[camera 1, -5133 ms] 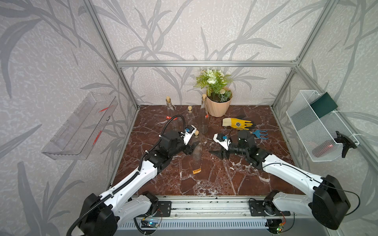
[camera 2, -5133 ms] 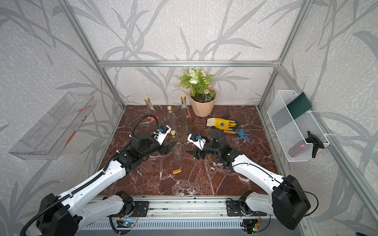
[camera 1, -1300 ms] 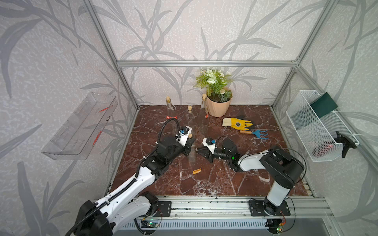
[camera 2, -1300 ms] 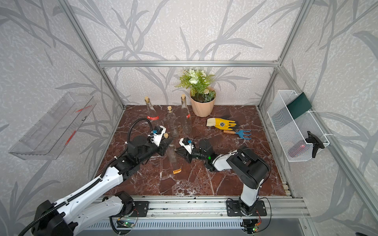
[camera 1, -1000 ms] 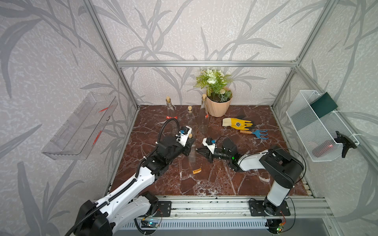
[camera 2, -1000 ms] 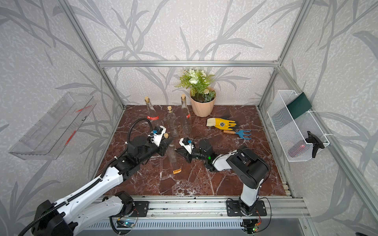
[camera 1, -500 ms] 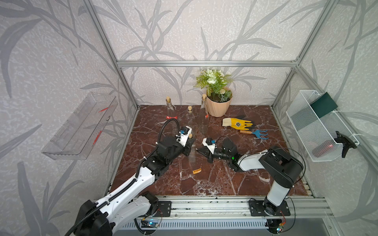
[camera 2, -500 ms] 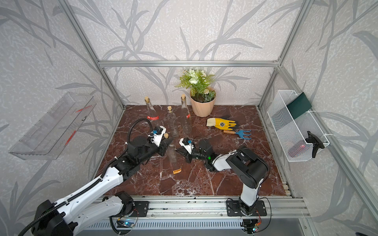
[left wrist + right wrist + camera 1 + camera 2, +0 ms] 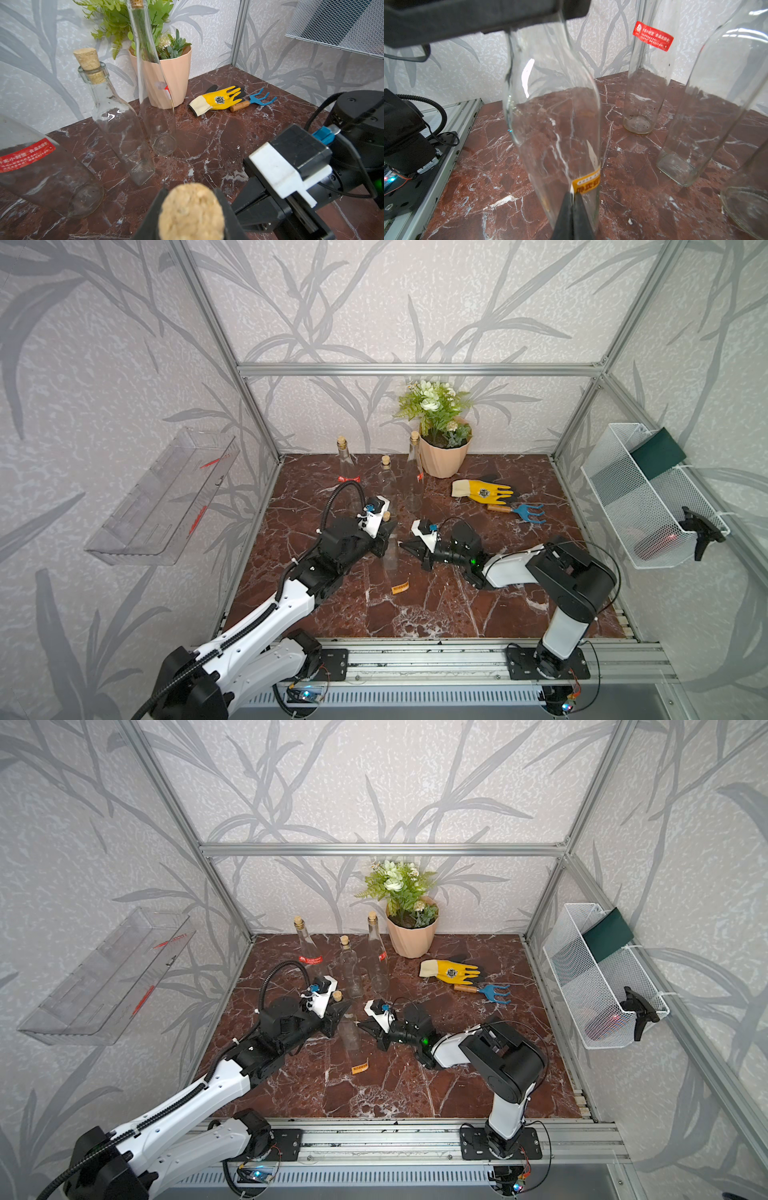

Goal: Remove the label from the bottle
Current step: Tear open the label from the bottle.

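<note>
Item: bottle [image 9: 554, 116], clear glass, stopped with a cork [image 9: 191, 212], upright near the middle of the marble floor [image 9: 436, 605], in front of the other bottles [image 9: 386, 481].
Label [image 9: 588, 180]: yellow with dark print, low on the body, curving out of sight round the glass.
Left gripper [image 9: 385, 533]: clamped on the neck just under the cork.
Right gripper [image 9: 573, 197]: tips pressed together, nipping a white corner of the label.
Obscured: neck, behind the left gripper in the right wrist view; base, cut off there; body, barely traceable in both top views; label print, unreadable.
</note>
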### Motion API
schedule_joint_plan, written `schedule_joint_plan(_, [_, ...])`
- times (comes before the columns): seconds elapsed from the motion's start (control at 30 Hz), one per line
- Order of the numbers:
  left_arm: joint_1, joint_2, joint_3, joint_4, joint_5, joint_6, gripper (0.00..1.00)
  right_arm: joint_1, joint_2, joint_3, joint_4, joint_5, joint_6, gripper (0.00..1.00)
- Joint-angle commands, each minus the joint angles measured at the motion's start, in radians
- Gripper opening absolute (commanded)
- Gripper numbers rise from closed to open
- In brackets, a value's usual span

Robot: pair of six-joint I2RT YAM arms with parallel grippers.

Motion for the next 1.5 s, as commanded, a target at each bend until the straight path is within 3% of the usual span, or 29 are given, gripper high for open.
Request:
schedule_joint_plan(0.0, [-0.006, -0.003, -0.021, -0.008, -0.007, -0.002, 0.0, -0.005, -0.003, 0.014, 0.021, 0.014, 0.008, 0.0])
schedule_joint_plan(1.47, [-0.007, -0.003, -0.026, -0.01, 0.001, -0.012, 0.0, -0.021, -0.028, 0.042, -0.031, 0.089, 0.002, 0.0])
